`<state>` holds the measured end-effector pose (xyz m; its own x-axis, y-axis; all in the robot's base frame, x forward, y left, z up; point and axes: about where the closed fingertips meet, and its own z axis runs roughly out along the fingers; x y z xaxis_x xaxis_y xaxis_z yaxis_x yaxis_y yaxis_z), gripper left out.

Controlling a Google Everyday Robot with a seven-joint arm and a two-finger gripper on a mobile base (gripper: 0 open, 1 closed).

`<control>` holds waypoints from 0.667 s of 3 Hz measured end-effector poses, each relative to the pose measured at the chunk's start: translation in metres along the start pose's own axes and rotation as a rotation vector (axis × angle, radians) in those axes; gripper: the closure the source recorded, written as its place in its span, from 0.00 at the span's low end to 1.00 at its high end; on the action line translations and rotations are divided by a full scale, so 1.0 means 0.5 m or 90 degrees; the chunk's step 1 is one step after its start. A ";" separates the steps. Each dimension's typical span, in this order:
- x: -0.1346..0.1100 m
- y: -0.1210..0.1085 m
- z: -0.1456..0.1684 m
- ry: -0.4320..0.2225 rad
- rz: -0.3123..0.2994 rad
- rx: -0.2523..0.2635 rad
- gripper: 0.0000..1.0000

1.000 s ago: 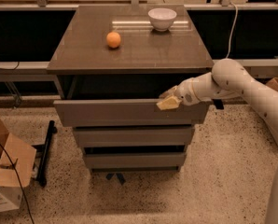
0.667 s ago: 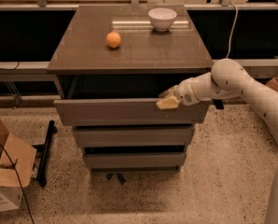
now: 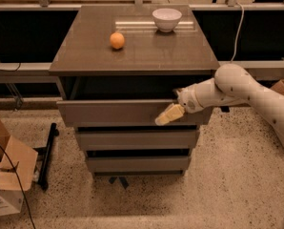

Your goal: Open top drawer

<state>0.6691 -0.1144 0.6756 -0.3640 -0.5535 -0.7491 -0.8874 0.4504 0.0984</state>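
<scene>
1. Nearest, on the floor at the left, a cardboard box (image 3: 8, 171) is seen, well apart from the cabinet.

2. The bottom drawer (image 3: 137, 164) and middle drawer (image 3: 137, 140) are shut. They are set back under the top drawer.

3. The top drawer (image 3: 108, 113) is found pulled part-way out. Its flat front stands proud of the two fronts below, and its dark interior is exposed under the cabinet top (image 3: 137, 56).

4. The gripper (image 3: 168, 115) is placed against the right part of the top drawer's front, at its upper edge, with the arm (image 3: 237, 87) reaching in from the right. It is open and has released the panel.

5. Change over the last second: the drawer front stays at the same position. The gripper tip is now seen slightly lower across the face of the panel.

6. Meaning for the task: no further travel has been gained. The pull is judged to be paused or finished, or the hold may be slipping. The drawer is already open in part.

7. Farthest, an orange (image 3: 116, 40) and a bowl (image 3: 167, 19) rest on the cabinet top, apart from each other.
</scene>
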 end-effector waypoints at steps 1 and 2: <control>0.008 0.007 -0.005 0.006 0.006 0.002 0.00; 0.024 0.024 -0.010 0.017 0.020 0.001 0.24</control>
<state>0.6529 -0.1191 0.6708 -0.3994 -0.5573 -0.7279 -0.8749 0.4689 0.1210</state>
